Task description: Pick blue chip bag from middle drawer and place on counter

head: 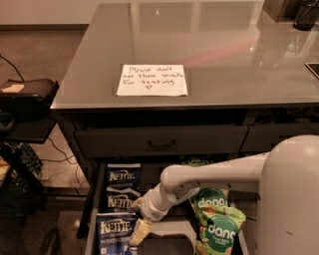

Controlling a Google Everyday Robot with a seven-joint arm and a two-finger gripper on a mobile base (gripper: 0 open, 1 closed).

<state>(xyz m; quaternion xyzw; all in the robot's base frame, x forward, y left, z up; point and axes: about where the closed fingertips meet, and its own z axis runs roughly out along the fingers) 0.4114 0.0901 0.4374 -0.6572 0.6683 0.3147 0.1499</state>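
While my arm [209,174] reaches leftward from my white body [291,199] at the right edge and bends down into the open middle drawer [93,209], my gripper [141,232] sits low over the drawer's left half, its pale tip pointing toward the front. It lies along the right edge of the nearest blue chip bag [112,233], though I cannot tell whether it touches the bag or only hangs above it. The gripper is wide open.

Three such bags lie flat in a column along the drawer's left side, white lettering up. The nearest is at the front. The second blue chip bag [121,201] lies just behind it, beside the end of my arm. The farthest blue chip bag [123,176] is tucked close under the drawer above. All three are in the drawer, none on the counter [224,50].

To the right of my arm, two green bags [219,230] lie in the same drawer, one partly over the other, apart from the blue column. A patch of lighter grey drawer floor [169,232] shows between the blue bags and the green ones, just beside my gripper.

Above, the closed upper drawer [162,142] with its bar handle sits below the counter. The counter is glossy grey and carries a white handwritten note [152,79] near its front edge, left of centre. A dark object [306,12] stands at the counter's far right corner, and a black box [27,92] rests to the left of the cabinet.
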